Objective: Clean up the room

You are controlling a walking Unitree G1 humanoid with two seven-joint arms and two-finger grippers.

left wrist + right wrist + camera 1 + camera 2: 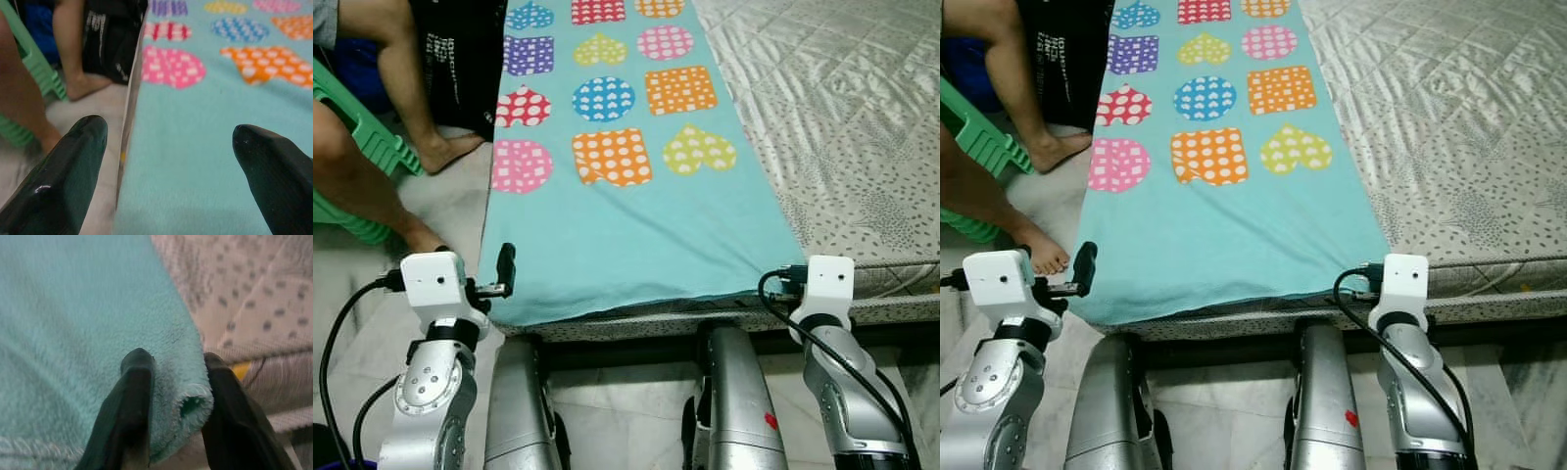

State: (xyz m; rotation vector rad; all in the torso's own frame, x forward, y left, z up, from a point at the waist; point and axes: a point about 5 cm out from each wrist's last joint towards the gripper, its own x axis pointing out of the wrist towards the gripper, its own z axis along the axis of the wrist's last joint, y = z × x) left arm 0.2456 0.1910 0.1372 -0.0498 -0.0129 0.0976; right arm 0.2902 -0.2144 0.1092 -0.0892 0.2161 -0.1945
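- Right gripper [171,396]: fingers pinched on the near right corner of the teal blanket [626,235].
- Left gripper [171,161]: fingers spread wide, straddling the blanket's near left corner, gripping nothing.
- Blanket: spread flat along the mattress [842,117], patterned with dotted shapes.
- A person's legs [382,127] stand beside the bed, left.

The blanket [626,235] is light blue-green with spotted hearts, squares and circles in pink, orange, yellow, blue, red and purple. The bed cover [842,127] is pale grey with small dark dots. The chair [357,137] is green. The floor [450,201] is pale grey.
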